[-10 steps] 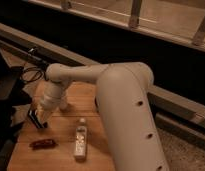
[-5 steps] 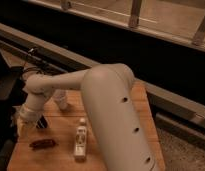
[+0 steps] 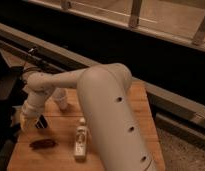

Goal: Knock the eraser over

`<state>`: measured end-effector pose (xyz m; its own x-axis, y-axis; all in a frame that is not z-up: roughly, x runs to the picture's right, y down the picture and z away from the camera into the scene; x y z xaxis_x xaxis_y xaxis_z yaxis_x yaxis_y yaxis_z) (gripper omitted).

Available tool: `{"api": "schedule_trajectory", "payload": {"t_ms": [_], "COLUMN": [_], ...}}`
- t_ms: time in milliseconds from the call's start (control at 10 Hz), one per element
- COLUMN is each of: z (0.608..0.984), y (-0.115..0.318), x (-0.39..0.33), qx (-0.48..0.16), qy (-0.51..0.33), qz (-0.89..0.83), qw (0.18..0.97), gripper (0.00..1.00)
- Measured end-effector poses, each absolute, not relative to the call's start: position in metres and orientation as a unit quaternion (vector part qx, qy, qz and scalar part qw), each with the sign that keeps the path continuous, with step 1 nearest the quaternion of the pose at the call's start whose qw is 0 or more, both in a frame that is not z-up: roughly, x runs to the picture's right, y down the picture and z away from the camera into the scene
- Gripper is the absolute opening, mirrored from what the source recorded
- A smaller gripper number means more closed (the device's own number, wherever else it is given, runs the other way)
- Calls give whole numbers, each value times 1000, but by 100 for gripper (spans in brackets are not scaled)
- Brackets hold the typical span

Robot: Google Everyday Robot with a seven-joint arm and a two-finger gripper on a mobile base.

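The eraser (image 3: 41, 122), a small black block with a pale stripe, stands on the wooden table (image 3: 121, 110) near its left side. My gripper (image 3: 27, 119) is over the table at the left edge, right beside the eraser on its left; I cannot tell if they touch. The white arm (image 3: 103, 100) reaches in from the lower right and hides much of the table.
A paper cup (image 3: 61, 98) stands just behind the eraser, against the arm. A white bottle (image 3: 81, 141) lies on its side in front. A dark red flat object (image 3: 42, 144) lies at the front left. Dark equipment (image 3: 6, 95) stands off the left edge.
The arm has swung to the left and the gripper has moved toward the table's left edge. The eraser now shows just to the right of the gripper.
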<state>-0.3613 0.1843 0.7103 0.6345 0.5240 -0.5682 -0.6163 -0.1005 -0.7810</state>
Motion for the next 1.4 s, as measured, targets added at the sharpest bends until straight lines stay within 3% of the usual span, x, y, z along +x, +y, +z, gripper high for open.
{"api": "schedule_trajectory", "payload": {"t_ms": [200, 400, 1000, 1400], "z": [751, 763, 760, 754], "y": [162, 151, 134, 117], "x": [-311, -303, -376, -396], "qx": [-579, -570, -593, -572], "qy": [48, 38, -32, -43], "qz": [476, 492, 470, 479], "qw": [660, 657, 653, 664], "gripper": [0, 0, 0, 0]}}
